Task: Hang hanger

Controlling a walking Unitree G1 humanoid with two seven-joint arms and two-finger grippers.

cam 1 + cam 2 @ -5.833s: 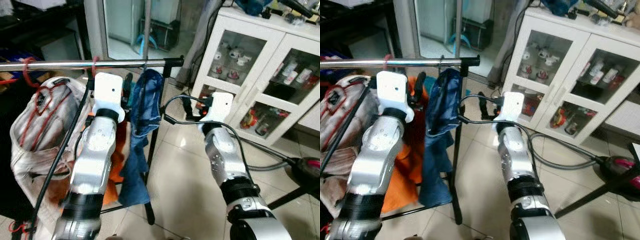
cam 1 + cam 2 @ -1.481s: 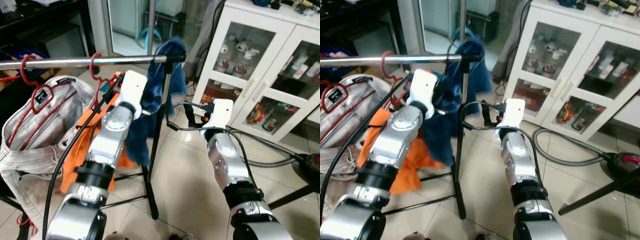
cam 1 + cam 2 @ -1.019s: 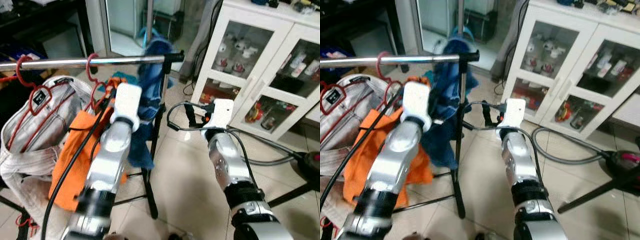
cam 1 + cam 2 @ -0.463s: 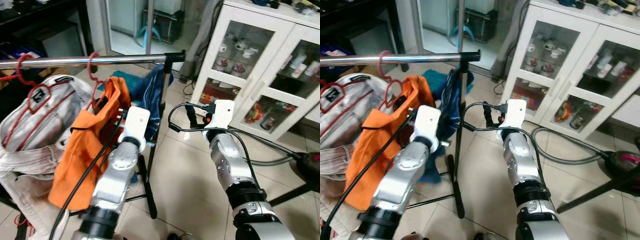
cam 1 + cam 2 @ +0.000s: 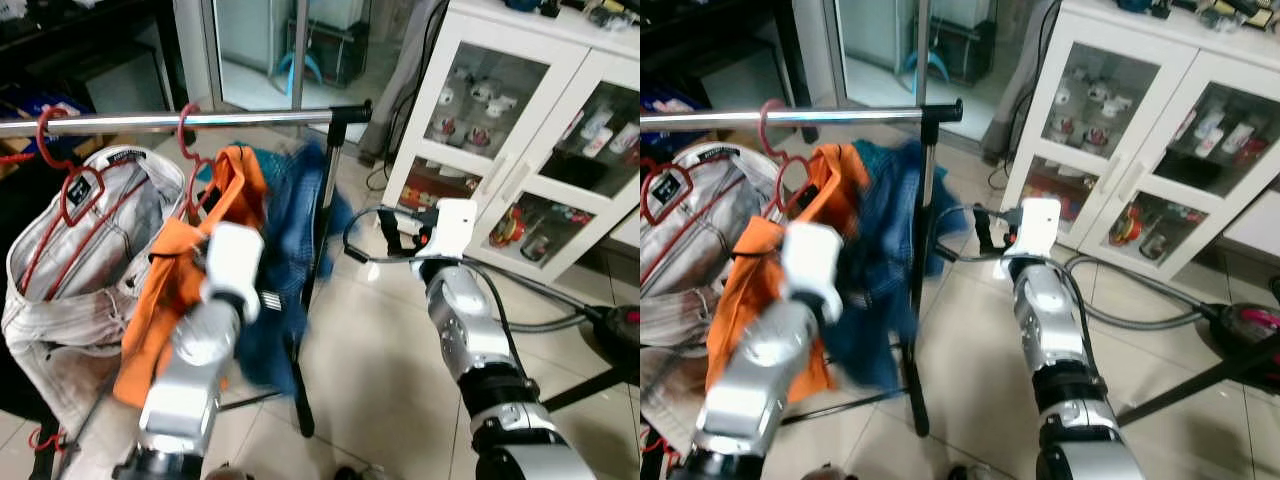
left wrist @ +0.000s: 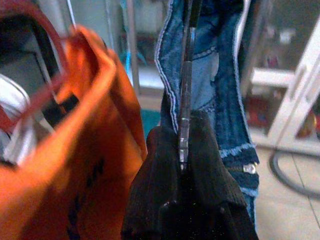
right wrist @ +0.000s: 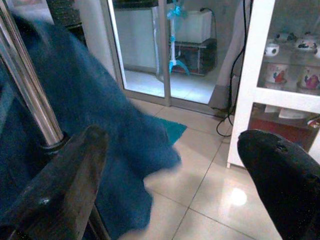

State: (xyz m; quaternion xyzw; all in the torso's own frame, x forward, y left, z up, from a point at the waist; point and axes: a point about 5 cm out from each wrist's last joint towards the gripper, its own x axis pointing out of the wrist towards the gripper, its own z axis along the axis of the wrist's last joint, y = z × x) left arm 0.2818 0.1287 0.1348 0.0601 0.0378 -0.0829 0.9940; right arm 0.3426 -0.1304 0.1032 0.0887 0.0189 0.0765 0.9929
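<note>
Gripping one thin dark hanger (image 6: 184,100) carrying blue denim (image 5: 290,260), left gripper (image 6: 183,150) jaws stay closed; right gripper (image 7: 175,165) jaws gape, empty; two red hangers (image 5: 190,150) hang on one silver rail (image 5: 180,122).

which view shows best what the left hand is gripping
The left wrist view: the left hand is shut on a thin dark hanger carrying the denim garment. Both eye views show that arm from behind, garment blurred.

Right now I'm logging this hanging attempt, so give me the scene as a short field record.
rail: silver clothes rail, horizontal
on rail: red hangers carrying orange garment and pale jeans
left gripper: shut on thin hanger wire of blue denim garment, below the rail
right gripper: open, beside the rack post
background: white glass-door cabinet
</note>
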